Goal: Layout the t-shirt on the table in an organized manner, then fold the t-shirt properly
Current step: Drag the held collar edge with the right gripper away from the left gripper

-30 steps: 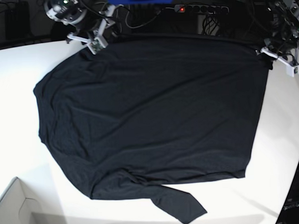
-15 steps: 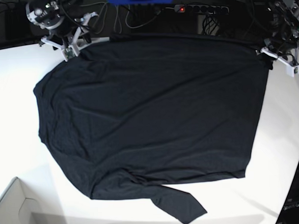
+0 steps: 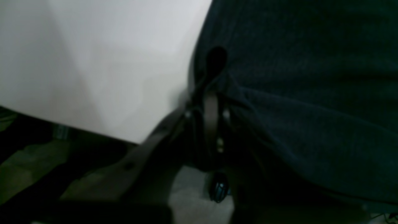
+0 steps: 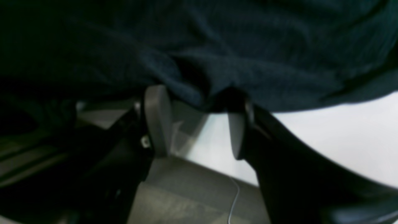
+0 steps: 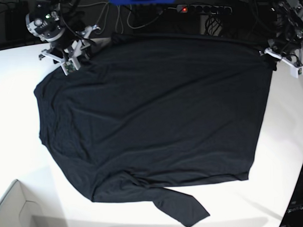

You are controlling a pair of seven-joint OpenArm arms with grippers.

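My left gripper [image 3: 211,102] is pinched tight on the edge of the t-shirt [image 5: 157,123] — in the wrist view the dark fingers meet with a fold of black cloth bunched between them, right at the hem where the fabric ends and the white top begins. In the base view that grip sits at the shirt's far right corner.

My right gripper [image 4: 196,121] is at the far left corner with its jaws apart. The two grey pads [image 4: 157,119] are smooth and rounded, with a clear gap between them, and the shirt's edge hangs just over their tips. I can't tell if the cloth is touching them, but it isn't clamped.

The shirt itself is thin, soft black knit, no print, spread mostly flat with low ripples across the left side. One sleeve pokes out as a pointed flap at the near edge; the other sleeve is hidden.

The table [image 5: 18,148] is smooth, glossy white with a curved rim, and the shirt covers most of its middle. A white cardboard box corner [image 5: 15,213] shows at the near left. Behind the table it's dark — tangled cables and a power strip [image 5: 202,9] with a red light.
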